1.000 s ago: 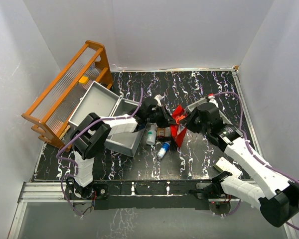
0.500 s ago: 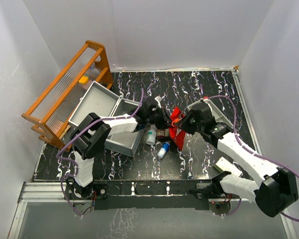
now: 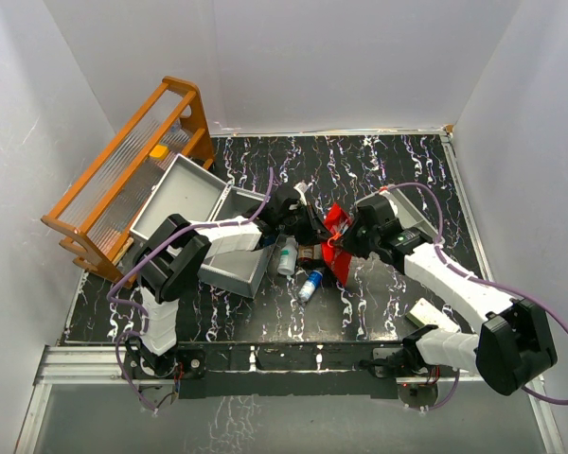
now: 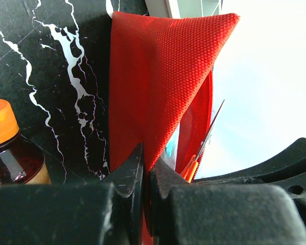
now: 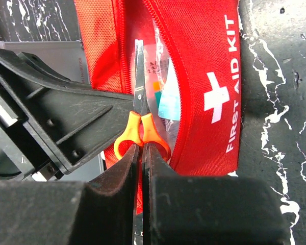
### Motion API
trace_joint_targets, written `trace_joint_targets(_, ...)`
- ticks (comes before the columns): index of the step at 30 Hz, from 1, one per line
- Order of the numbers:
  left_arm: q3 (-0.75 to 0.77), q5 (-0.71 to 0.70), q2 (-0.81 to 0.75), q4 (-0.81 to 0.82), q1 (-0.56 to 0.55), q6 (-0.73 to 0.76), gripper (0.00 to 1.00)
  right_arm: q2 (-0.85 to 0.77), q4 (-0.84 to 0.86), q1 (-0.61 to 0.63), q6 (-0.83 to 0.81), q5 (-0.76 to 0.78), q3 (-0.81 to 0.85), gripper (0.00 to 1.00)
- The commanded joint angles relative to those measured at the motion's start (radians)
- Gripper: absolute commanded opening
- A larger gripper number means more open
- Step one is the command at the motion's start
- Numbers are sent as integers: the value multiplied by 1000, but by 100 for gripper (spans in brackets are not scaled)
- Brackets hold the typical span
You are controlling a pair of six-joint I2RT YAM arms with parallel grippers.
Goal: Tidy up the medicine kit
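The medicine kit (image 3: 185,197), a light-grey hard box, lies with its lid open at the left behind my left arm. A red first-aid pouch (image 5: 209,76) stands unzipped on the dark marbled table (image 3: 379,170). My left gripper (image 4: 147,164) is shut on one fabric edge of the pouch (image 4: 153,66), holding its mouth apart. My right gripper (image 5: 142,151) is shut on the orange handles of small scissors (image 5: 138,81), whose blades point into the pouch opening beside a clear packet. In the top view both grippers meet at the pouch (image 3: 341,267).
A brown bottle with an orange cap (image 4: 5,138) stands left of the pouch. A white bottle (image 3: 286,255) and a blue-and-white one (image 3: 310,284) lie nearby. A wooden rack (image 3: 123,180) is far left, a shallow grey tray (image 3: 418,218) behind my right arm, a white box (image 3: 433,315) front right.
My right gripper has moved down with the scissors, bringing them to the pouch's mouth. The left gripper has stayed in place on the pouch edge.
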Motion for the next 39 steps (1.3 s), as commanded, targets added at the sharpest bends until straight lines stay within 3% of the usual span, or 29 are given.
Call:
trace_joint_targets(1,44,22,-30,-3,-6,14,0,5,-31,-9,-14,48,31,0)
trace_joint_targets(7,52,17,-30,-16,-6,25,0,6,-135,-7,-28,114,61,0)
trace_joint_targets(14,60,4,-30,-40,-5,44,0,4,-183,-10,-63,81,68,0)
trace_joint_targets(21,66,2,-32,-46,-5,51,0,0,-260,-11,-104,89,113,20)
trace_joint_targets(26,66,1,-32,-49,-4,54,0,-5,-312,-12,-112,116,165,25)
trace_joint_targets(39,70,19,-34,-48,-5,66,0,108,-156,-11,-232,100,219,20)
